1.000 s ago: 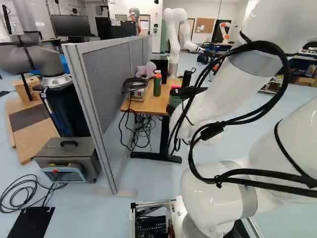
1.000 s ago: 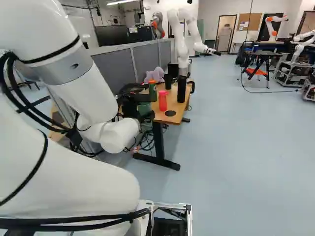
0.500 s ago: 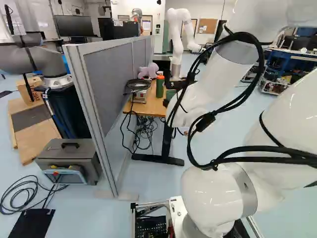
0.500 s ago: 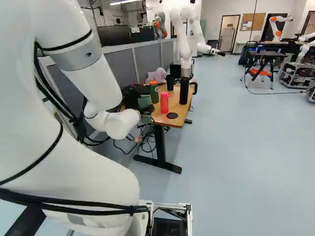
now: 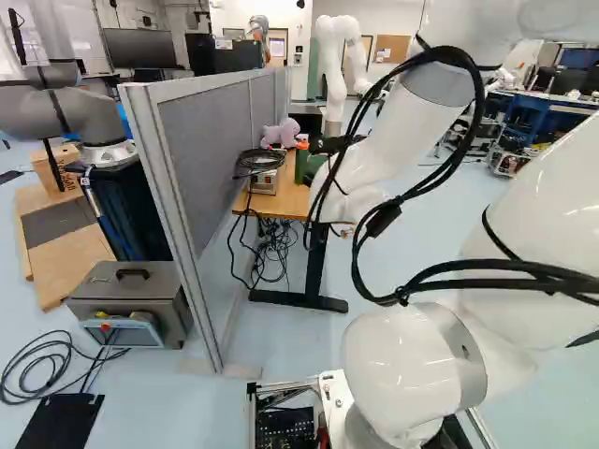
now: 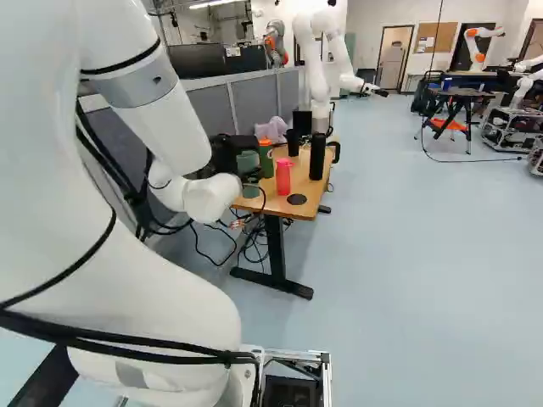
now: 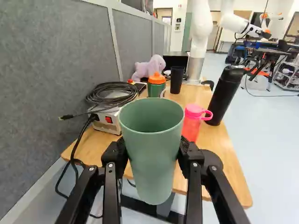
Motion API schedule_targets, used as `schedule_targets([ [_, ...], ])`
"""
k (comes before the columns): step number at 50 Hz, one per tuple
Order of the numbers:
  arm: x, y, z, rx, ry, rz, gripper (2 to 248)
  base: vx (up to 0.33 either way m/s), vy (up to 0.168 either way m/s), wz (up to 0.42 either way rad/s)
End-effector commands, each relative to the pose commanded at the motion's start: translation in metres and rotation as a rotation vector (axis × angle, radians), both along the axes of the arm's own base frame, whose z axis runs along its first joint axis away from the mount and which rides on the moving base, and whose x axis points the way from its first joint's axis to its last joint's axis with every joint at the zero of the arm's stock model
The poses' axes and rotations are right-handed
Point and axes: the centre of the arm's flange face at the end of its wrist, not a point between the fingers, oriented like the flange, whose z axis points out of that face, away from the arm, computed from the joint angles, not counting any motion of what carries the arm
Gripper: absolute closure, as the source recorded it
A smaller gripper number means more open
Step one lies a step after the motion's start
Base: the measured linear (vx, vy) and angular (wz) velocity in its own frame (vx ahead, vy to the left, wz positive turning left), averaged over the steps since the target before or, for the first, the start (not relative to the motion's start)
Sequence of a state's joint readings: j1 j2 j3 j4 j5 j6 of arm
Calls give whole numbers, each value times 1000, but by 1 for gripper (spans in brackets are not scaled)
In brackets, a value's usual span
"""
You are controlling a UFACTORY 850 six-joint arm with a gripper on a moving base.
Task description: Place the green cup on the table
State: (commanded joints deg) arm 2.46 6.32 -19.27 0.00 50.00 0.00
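Green cup (image 7: 153, 149) masks part of the table's (image 7: 231, 175) near edge and the foot of the orange-lidded bottle (image 7: 156, 87). Whether cup touches tabletop: can't tell. Cup upright between the pincer's (image 6: 227, 158) fingers, clamped from both sides, at the near edge, toward the near left corner. Arm (image 6: 161, 119) bent, forearm slanting down toward that corner.

We see bright, mostly even light; beyond the fingers (image 7: 117, 154), soft shade darkens the floor (image 6: 253, 298) under the bench (image 6: 278, 203), while small glints dot the glossy arm (image 5: 402, 363).
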Motion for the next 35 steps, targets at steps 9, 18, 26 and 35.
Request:
schedule_targets([
  [9, 18, 0, 10, 1, -21, -1, 125, 0, 0, 0],
  [18, 36, 1, 18, 2, -45, -2, 125, 0, 0, 0],
  [26, 53, 1, 16, 3, -67, -4, 125, 0, 0, 0],
  [35, 67, 1, 10, 3, -76, -4, 125, 0, 0, 0],
])
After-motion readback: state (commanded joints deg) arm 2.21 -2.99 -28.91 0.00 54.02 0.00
